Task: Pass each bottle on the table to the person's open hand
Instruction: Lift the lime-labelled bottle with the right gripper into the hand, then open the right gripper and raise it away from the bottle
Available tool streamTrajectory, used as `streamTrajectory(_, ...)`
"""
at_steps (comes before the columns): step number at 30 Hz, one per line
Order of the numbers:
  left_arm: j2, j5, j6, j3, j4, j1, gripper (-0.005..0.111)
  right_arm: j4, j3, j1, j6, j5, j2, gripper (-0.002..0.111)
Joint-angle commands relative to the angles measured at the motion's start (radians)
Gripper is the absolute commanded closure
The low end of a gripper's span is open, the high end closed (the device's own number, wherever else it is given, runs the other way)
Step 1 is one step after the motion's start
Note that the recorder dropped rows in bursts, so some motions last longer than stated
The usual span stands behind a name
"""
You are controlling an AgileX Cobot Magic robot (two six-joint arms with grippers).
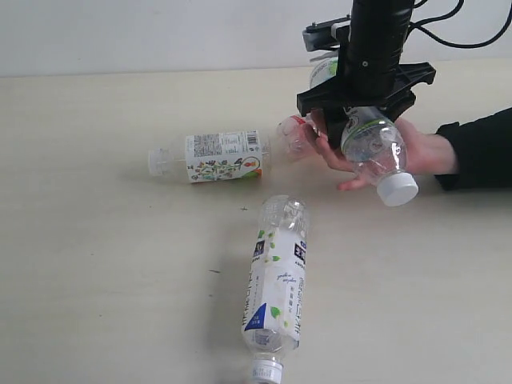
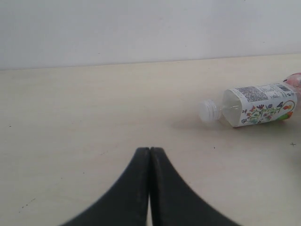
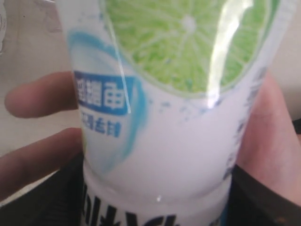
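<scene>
We find the right end effector (image 1: 358, 112) clamped on the lime bottle (image 1: 376, 148), with its jaws set around the labelled body. The bottle is off the counter (image 1: 96, 280) and tilted, its white cap (image 1: 398, 190) low and toward the camera and its base high behind the arm. It lies across the palm of the person's hand (image 1: 428, 152), which reaches in from the right edge of the exterior view with a black sleeve at the wrist. We cannot tell whether the palm bears the bottle's weight. In the right wrist view the lime-slice label (image 3: 188, 42) fills the frame, with the person's fingers (image 3: 37, 99) behind it.

The left end effector (image 2: 149, 153) is closed, its two dark fingers pressed together with nothing between them, and it is poised over bare counter.

Three bottles lie on their sides on the counter:
- The floral bottle (image 1: 222, 156) is left of the hand, with its white cap (image 1: 160, 162) pointing away from it. The left wrist view also shows this bottle (image 2: 261, 104).
- The pinkish bottle (image 1: 294, 134) lies between the floral bottle's base and the fingertips. We cannot judge whether it touches either one, and its cap is hidden.
- The leafy bottle (image 1: 278, 280) is a little apart from the other two at the near edge, with its cap toward the camera.
</scene>
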Motion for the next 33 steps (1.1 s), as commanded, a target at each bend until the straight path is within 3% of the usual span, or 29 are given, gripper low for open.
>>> streamTrajectory(1, -0.005, -0.002, -0.003, 0.003, -0.003, -0.005, 0.104, -0.008, -0.010, -0.005, 0.000, 0.000, -0.005, 0.055)
streamTrajectory(7, -0.005, -0.002, -0.003, 0.003, -0.003, -0.005, 0.104, -0.008, -0.010, -0.005, 0.000, 0.000, -0.005, 0.023)
streamTrajectory(12, -0.005, -0.002, -0.003, 0.003, -0.003, -0.005, 0.104, -0.010, -0.010, -0.005, 0.000, 0.000, -0.005, 0.015)
streamTrajectory(28, -0.005, -0.002, -0.003, 0.003, -0.003, -0.005, 0.104, 0.004, -0.068, -0.005, -0.037, 0.000, -0.205, 0.016)
streamTrajectory(31, -0.005, -0.002, -0.003, 0.003, -0.003, -0.005, 0.104, 0.041, -0.064, -0.005, -0.065, 0.000, -0.289, 0.027)
streamTrajectory(33, -0.005, -0.002, -0.003, 0.003, -0.003, -0.005, 0.104, 0.105, -0.054, -0.005, -0.116, 0.000, -0.355, 0.048)
